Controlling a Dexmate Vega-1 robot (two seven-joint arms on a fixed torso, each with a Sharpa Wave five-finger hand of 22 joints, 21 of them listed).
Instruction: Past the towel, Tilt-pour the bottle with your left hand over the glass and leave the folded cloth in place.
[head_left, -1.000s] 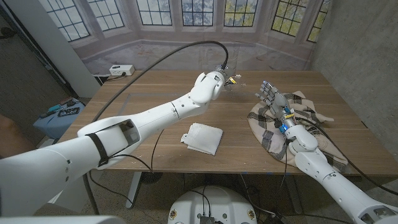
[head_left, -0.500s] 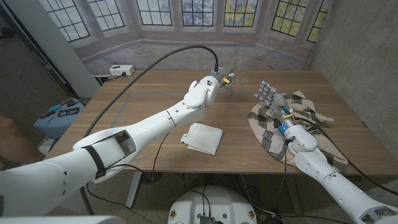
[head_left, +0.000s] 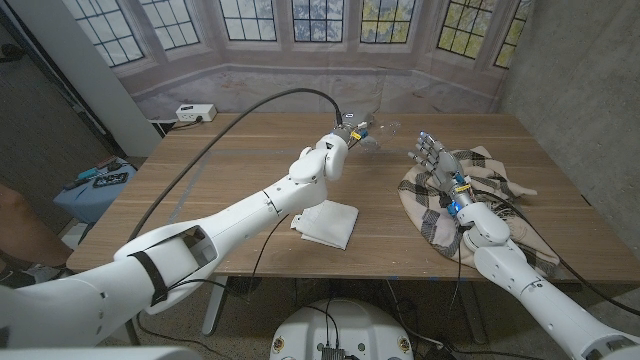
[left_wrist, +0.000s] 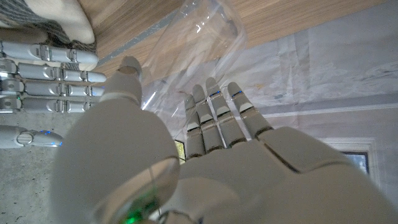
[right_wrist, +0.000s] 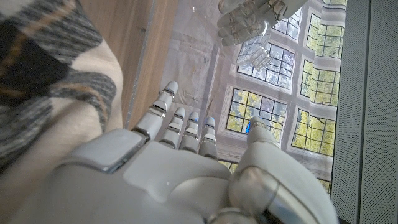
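Two hands noted: we find the left hand (head_left: 330, 155) gripping the clear bottle (left_wrist: 189, 43) above the table (head_left: 240, 160), the right hand (head_left: 435, 155) open-fingered over the towel (head_left: 500, 180).

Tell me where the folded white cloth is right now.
In the head view the cloth lies on the table near its front edge, about mid-width, under the left forearm and left of the plaid towel.

One clear plastic bottle (head_left: 372, 137) is counted, gripped in the left hand (head_left: 325, 157). One folded white cloth (head_left: 327, 221) and one plaid towel (head_left: 490, 190) are counted on one wooden counter (head_left: 240, 170). Two robot hands are counted, the right hand (head_left: 436, 156) over the towel.
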